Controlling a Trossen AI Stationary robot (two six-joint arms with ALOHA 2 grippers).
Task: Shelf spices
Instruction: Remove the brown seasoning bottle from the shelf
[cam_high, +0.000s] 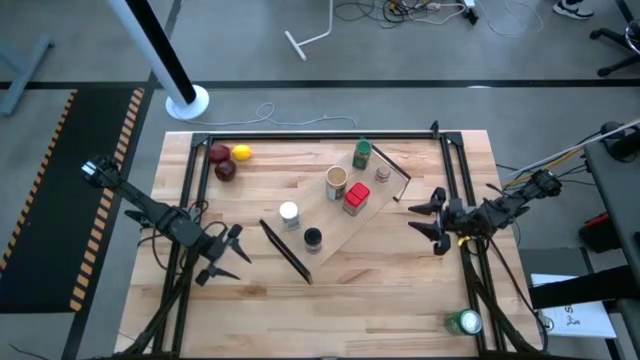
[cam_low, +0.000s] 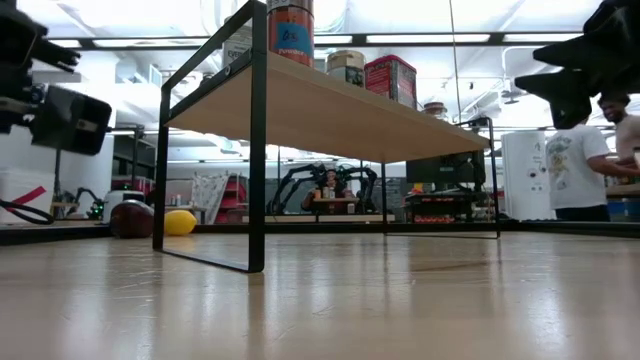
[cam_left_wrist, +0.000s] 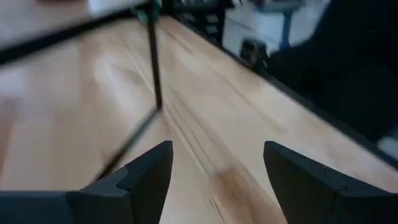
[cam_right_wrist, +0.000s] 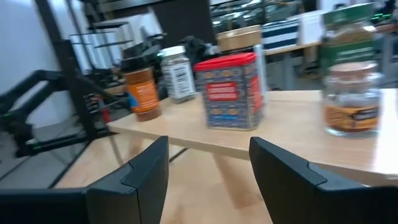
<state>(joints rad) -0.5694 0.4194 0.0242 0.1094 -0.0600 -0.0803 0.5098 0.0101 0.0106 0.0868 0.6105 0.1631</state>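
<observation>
1. High view: the shelf (cam_high: 335, 222) lies diagonally at mid-counter (cam_high: 400, 290), carrying all six spices: green-lidded jar (cam_high: 362, 154), tan cylinder (cam_high: 336, 182), red box (cam_high: 356, 199), grey-capped jar (cam_high: 383, 173), white-capped jar (cam_high: 289, 214), black-capped jar (cam_high: 312, 240).
2. Left tool (cam_high: 228, 257) sits at the shelf's 8 o'clock, fingers apart, holding nothing.
3. Right tool (cam_high: 432, 218) waits at the shelf's 3 o'clock, fingers apart, empty.
4. Fruit (cam_high: 228, 160) rests at 11 o'clock.

Red and yellow fruit (cam_high: 228, 160) grouped near one corner of the surface (cam_high: 260, 290). Green-and-white round can (cam_high: 464, 322) at the opposite corner. Person (cam_low: 578, 165) standing in the room beyond.
</observation>
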